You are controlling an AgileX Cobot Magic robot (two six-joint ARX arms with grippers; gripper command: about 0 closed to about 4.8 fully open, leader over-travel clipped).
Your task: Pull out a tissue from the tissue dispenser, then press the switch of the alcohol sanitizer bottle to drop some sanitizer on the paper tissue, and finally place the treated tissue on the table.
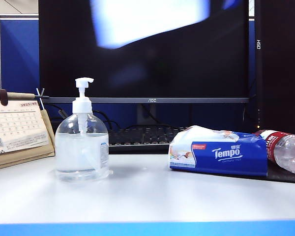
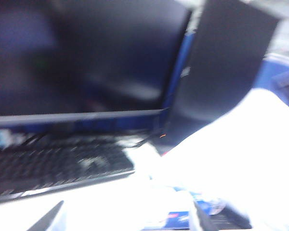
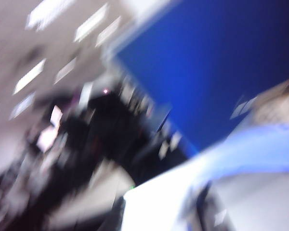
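On the table (image 1: 147, 196) stand one alcohol sanitizer bottle (image 1: 81, 150), upright at the left with its single switch (image 1: 83, 84) pointing its nozzle rightward, and one tissue dispenser (image 1: 219, 152), lying flat at the right with its long axis running left to right, white paper showing at its top left; one water bottle (image 1: 287, 150) lies just behind its right end. Neither of my two grippers appears in the exterior view. My left wrist view is blurred, showing one keyboard (image 2: 58, 166) and dark fingertips (image 2: 48, 219) set wide apart; my right wrist view is smeared, and my right gripper is closed.

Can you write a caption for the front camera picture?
Sanitizer bottle and blue Tempo tissue pack on a white table.
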